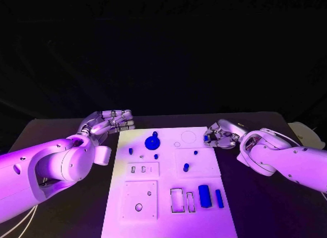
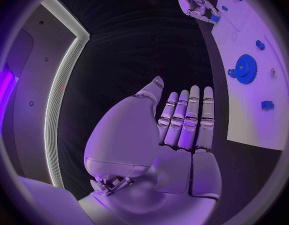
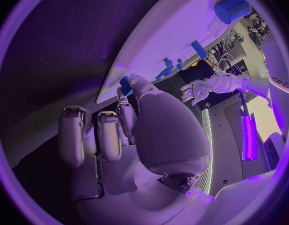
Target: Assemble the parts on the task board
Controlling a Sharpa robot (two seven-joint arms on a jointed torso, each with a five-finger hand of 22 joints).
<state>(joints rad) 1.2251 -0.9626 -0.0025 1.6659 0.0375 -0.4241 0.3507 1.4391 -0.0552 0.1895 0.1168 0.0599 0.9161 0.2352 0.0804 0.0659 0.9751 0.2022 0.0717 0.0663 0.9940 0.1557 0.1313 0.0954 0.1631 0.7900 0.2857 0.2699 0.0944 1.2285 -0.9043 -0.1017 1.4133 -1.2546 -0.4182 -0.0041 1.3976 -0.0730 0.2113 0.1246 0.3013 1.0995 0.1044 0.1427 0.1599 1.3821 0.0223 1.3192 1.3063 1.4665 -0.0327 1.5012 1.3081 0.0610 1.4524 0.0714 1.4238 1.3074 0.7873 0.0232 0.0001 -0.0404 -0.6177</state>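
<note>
Task board (image 1: 170, 218): white plate lying mid-table, between the two hands.
Blue gear (image 1: 153, 143): sits on the board's far half, near the left hand.
Blue cylinder (image 1: 205, 195): lies on the board's near half beside a thinner blue bar (image 1: 219, 198).
Right hand (image 1: 219, 135): at the board's far right edge, pinching a small blue part (image 3: 126, 84), largely hidden by the fingers, so its shape is unclear.
Left hand (image 1: 109, 122): off the board's far left corner, fingers straight and side by side, holding nothing.

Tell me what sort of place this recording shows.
Likely a robotics test bench: a black table carries a white task board with small blue parts and a blue gear, the left hand and right hand flanking it.
</note>
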